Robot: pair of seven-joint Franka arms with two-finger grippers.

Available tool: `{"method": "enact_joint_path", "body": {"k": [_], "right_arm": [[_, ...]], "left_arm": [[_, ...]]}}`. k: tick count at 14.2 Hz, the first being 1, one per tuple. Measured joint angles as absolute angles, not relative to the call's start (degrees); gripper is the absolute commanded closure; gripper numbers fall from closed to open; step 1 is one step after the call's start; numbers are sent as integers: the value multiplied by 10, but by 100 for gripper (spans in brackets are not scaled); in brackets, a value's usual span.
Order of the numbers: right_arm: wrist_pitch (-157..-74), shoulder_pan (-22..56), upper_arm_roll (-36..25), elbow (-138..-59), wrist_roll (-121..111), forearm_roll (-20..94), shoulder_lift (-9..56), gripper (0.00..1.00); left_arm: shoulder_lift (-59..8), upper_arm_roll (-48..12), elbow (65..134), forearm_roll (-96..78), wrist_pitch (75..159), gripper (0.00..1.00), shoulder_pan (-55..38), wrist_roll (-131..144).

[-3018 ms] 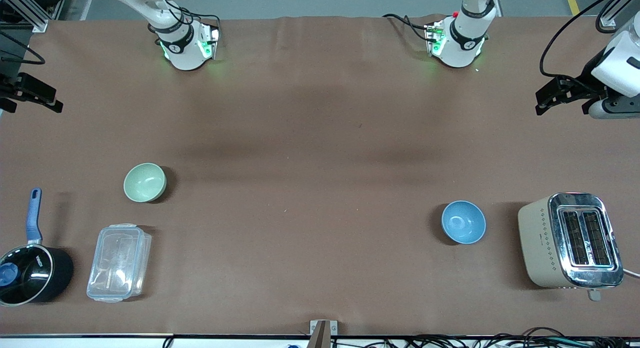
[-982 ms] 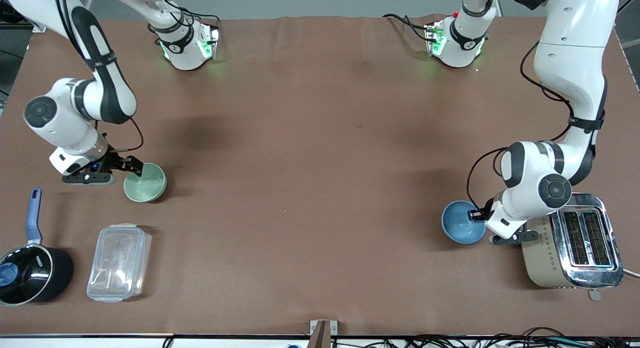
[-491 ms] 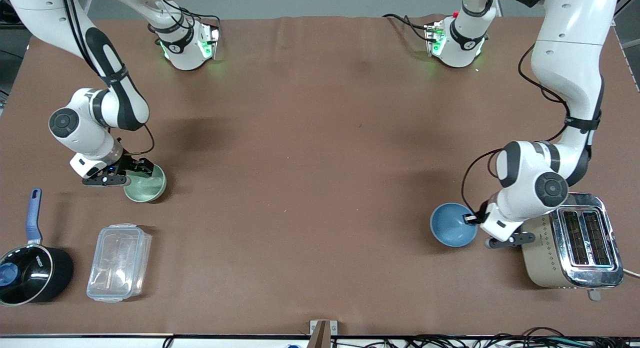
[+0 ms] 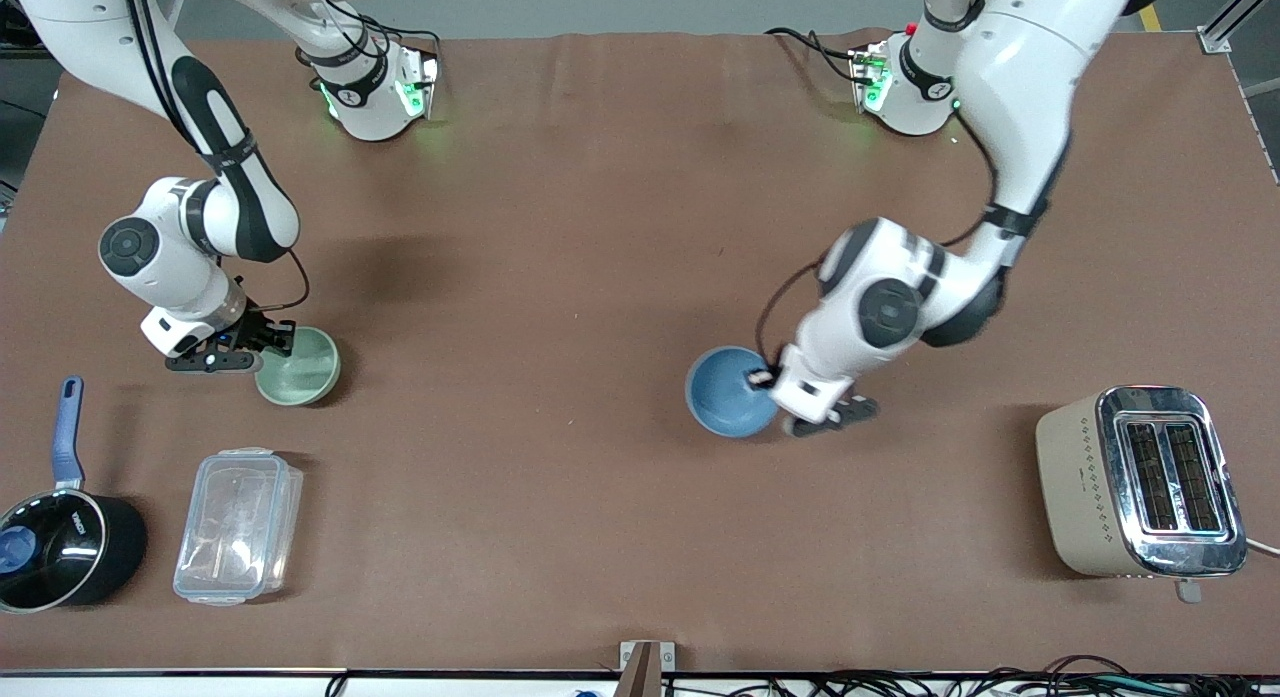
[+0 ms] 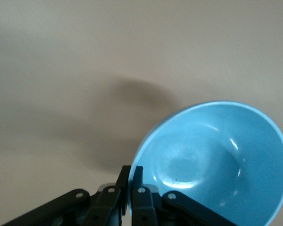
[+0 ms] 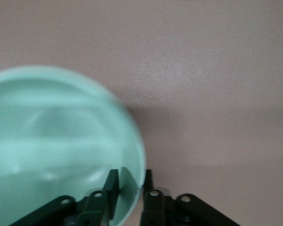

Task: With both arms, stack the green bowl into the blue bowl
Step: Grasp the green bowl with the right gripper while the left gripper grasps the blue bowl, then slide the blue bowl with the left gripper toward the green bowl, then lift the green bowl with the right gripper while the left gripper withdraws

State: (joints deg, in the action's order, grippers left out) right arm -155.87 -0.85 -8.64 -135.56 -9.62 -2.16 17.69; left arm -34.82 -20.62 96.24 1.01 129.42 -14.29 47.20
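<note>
The green bowl [image 4: 300,369] is toward the right arm's end of the table. My right gripper [image 4: 272,343] is closing on its rim, one finger inside and one outside. In the right wrist view the green bowl [image 6: 52,136] fills one side, with the right gripper [image 6: 130,176] closing on its edge. My left gripper [image 4: 763,378] is shut on the rim of the blue bowl [image 4: 722,405] and holds it tilted, a little above the middle of the table. The left wrist view shows the blue bowl [image 5: 217,160] in the left gripper [image 5: 131,172], with its shadow on the table.
A beige toaster [image 4: 1140,482] stands toward the left arm's end, near the front camera. A clear plastic container [image 4: 238,525] and a black saucepan with a blue handle [image 4: 60,547] lie nearer the front camera than the green bowl.
Both arms came in to the bowl rims, and the left gripper closed. The left arm has carried the blue bowl from beside the toaster toward the table's middle. The green bowl has shifted only slightly.
</note>
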Motion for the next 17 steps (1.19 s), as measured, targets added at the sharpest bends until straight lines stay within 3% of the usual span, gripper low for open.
{"method": "enact_joint_path", "body": {"k": [4,5,6,7,8,9,12,14,17], "right_arm": [[-1517,-7,-84,-1349,-96,-21,163,100],[-1480,-6,-84,-1339,-96,-21,155,100],[-1431,-3,-84,-1323,-96,-21,144,100],[-1372,2,-83,-1299,-95,-21,132,100],[-1308,7,-82,-1268,-93,-19,121,100],[-1242,14,-81,-1232,-87,-14,112,100],[-1112,31,-58,-1139,-39,18,103,100],[-1092,35,-16,-1112,33,30,105,100],[-1092,45,65,-1076,169,57,129,100]], "left_arm": [[-395,-204,955,10,1350,98,-246,571],[-406,-203,952,10,1362,93,-259,579],[-415,-203,949,10,1373,78,-268,584],[-422,-203,947,10,1380,49,-272,587],[-426,-203,946,10,1383,13,-274,588],[-426,-202,944,10,1384,0,-274,589],[-416,-190,925,26,1382,0,-266,588],[-390,-183,899,43,1342,0,-244,588],[-334,-182,830,61,1208,0,-191,551]]}}
